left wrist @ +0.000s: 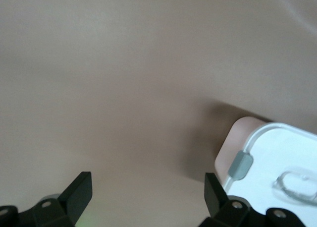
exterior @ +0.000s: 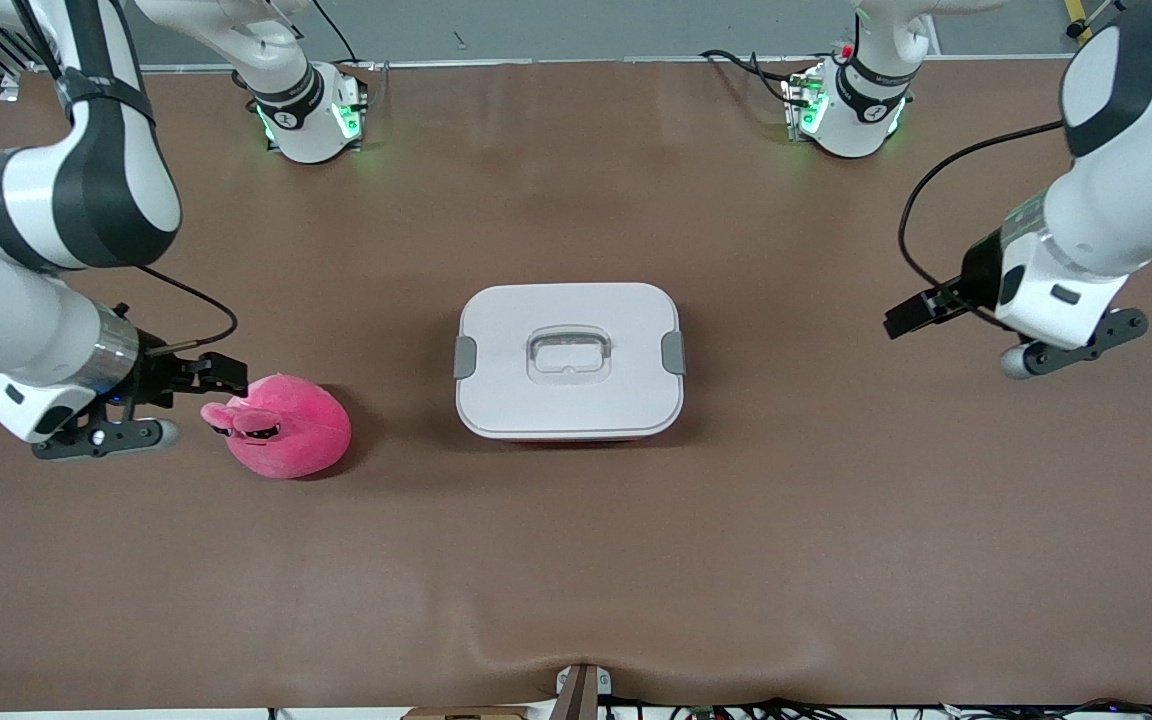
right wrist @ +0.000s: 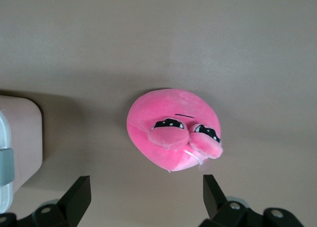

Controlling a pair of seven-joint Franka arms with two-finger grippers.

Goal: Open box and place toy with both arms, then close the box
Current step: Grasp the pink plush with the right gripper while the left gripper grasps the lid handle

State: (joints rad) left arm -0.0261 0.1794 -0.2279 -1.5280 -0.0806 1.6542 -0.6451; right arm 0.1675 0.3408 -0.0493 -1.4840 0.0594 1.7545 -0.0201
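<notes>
Box (exterior: 569,360) sits mid-tabletop, white lid (exterior: 569,300) on, grey clips (exterior: 673,352) at both ends, no readable writing on it. Toy (exterior: 281,425) lies toward the right arm's end, clear of the box. Right gripper (exterior: 221,372) hovers over the toy's edge, fingers spread, empty. Left gripper (exterior: 911,318) hangs over bare brown tabletop (exterior: 576,580) toward the left arm's end, fingers spread, empty.
</notes>
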